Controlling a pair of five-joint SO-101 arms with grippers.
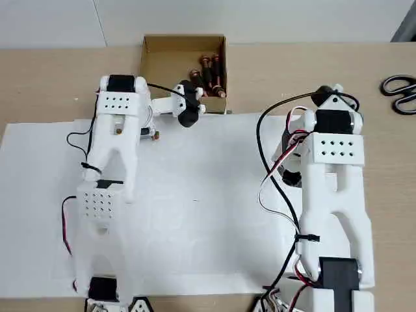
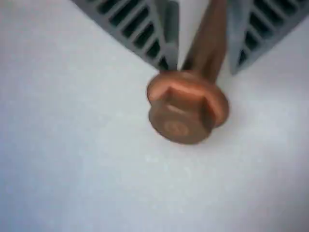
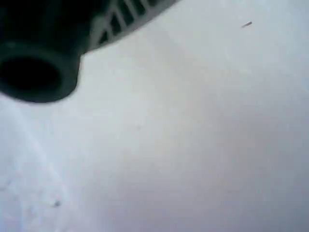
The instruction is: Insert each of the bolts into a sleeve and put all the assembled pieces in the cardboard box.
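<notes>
The left hand is clamped on the bolt shank; this narrow grip may let the bolt pivot and miss the sleeve bore

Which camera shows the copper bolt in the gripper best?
The left wrist view: the bolt is close up, its shank held in the left gripper. The high view catches just a copper speck of it beside the left arm. The right wrist view faces a black sleeve.
</notes>
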